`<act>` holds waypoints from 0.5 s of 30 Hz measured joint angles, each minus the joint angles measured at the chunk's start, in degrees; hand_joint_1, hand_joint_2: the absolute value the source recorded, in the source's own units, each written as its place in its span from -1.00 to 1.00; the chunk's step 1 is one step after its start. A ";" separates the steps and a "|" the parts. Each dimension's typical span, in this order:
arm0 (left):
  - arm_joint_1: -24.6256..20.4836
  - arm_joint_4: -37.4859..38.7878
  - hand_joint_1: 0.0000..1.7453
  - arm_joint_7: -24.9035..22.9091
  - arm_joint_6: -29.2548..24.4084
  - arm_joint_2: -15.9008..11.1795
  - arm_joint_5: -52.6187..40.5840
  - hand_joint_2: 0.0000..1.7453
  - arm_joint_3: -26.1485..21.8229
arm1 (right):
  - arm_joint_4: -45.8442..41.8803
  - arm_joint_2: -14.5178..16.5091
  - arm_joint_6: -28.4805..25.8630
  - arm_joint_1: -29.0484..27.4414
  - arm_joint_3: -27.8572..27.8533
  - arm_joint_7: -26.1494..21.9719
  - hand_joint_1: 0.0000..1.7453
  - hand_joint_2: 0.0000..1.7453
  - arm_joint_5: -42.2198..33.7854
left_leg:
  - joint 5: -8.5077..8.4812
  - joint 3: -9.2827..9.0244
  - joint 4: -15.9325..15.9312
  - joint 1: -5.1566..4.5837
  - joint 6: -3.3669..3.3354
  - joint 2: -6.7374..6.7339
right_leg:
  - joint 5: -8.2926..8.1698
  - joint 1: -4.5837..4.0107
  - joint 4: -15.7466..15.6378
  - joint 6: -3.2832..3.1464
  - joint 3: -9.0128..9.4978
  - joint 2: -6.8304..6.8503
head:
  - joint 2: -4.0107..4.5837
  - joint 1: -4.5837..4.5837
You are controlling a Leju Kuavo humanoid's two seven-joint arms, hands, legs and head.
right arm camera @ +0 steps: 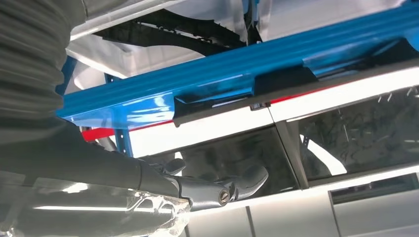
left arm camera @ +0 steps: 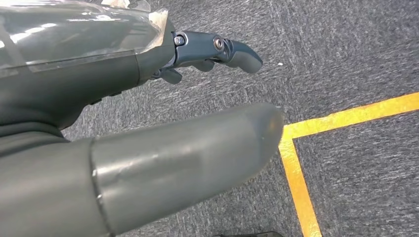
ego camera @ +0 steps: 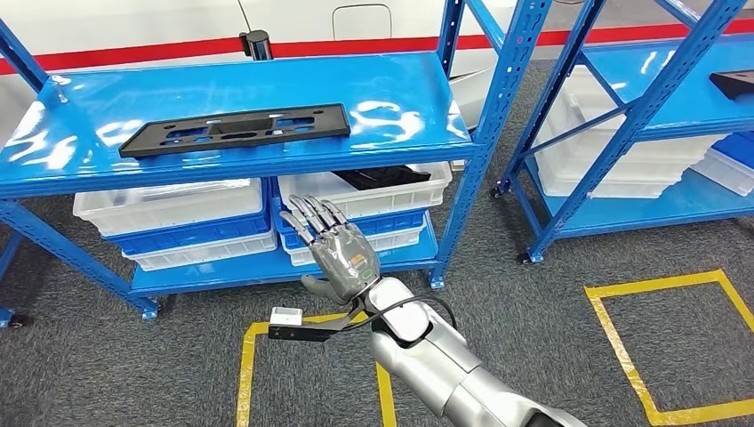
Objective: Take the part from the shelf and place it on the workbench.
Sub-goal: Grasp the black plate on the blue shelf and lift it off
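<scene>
Right hand [ego camera: 342,249] is raised in front of the blue shelf [ego camera: 222,169], fingers [ego camera: 311,213] spread apart and holding nothing, below the shelf's top deck and in front of the white bins [ego camera: 178,209]. At about 11 o'clock from it lies the flat black part [ego camera: 236,131], flat on the top deck, well apart from the hand. Left hand [left arm camera: 148,123] hangs over grey carpet beside a yellow floor line [left arm camera: 296,177], fingers loose and empty.
</scene>
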State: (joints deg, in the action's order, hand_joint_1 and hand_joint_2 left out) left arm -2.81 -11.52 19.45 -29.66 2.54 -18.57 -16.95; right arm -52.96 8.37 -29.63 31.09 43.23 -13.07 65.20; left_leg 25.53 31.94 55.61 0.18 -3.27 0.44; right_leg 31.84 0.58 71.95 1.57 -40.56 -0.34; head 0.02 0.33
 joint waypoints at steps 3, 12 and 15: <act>0.00 0.01 -1.00 0.16 0.00 0.08 -0.08 -1.00 -0.27 | 1.70 0.22 -0.24 1.20 0.30 0.83 -1.00 1.00 0.82 | 1.35 -1.12 0.47 -0.28 0.60 0.18 | -6.32 -0.15 -12.31 0.43 4.90 0.12 | 0.00 -0.02; -0.08 0.00 -1.00 -0.04 0.00 -0.01 -0.62 -1.00 -0.72 | 5.31 1.46 -0.49 4.15 0.62 2.03 -1.00 1.00 1.71 | 7.19 4.82 11.97 0.75 3.62 -0.18 | -6.52 0.46 -16.21 -2.83 8.22 -0.05 | 0.00 0.27; 0.09 0.02 -1.00 -0.33 -0.01 -0.05 -0.63 -1.00 -0.79 | 6.82 1.74 -0.47 4.53 0.63 1.95 -1.00 1.00 1.33 | 5.35 8.79 15.13 1.46 4.40 -0.28 | -5.68 0.52 -16.14 -2.85 9.10 -0.16 | 0.00 0.26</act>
State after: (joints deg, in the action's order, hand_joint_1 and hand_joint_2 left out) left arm -2.72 -11.50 19.12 -29.67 2.49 -19.20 -17.74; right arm -46.14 10.11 -30.10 35.62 43.87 -11.12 66.53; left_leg 30.88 40.74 70.74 1.63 1.12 0.16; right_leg 26.16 1.10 55.81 -1.28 -31.46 -0.50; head 0.02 0.59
